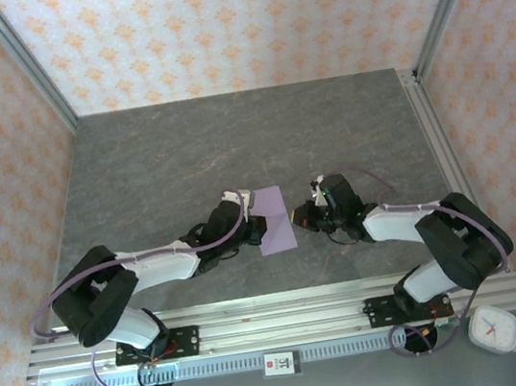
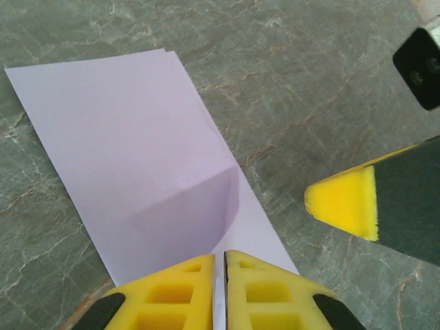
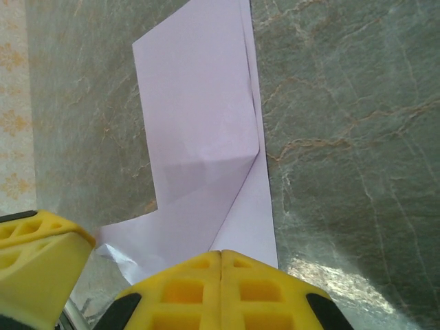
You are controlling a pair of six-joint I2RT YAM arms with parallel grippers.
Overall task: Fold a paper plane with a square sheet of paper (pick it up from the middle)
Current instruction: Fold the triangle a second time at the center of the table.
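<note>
Two layers of the square sheet of paper (image 1: 273,218) lie in the middle of the table (image 1: 231,139), between the grippers. The right gripper (image 3: 220,265) is pressed together at the sheet's edge. The left gripper (image 2: 220,267) shows a hairline slit, and I cannot tell whether it pinches paper. Risk: the soft diagonal flap (image 3: 203,196) springs up, or a sliding finger drags the layers askew. The right wrist view reveals a crumpled, lifted corner (image 3: 120,251) too small to read from the top view.
</note>
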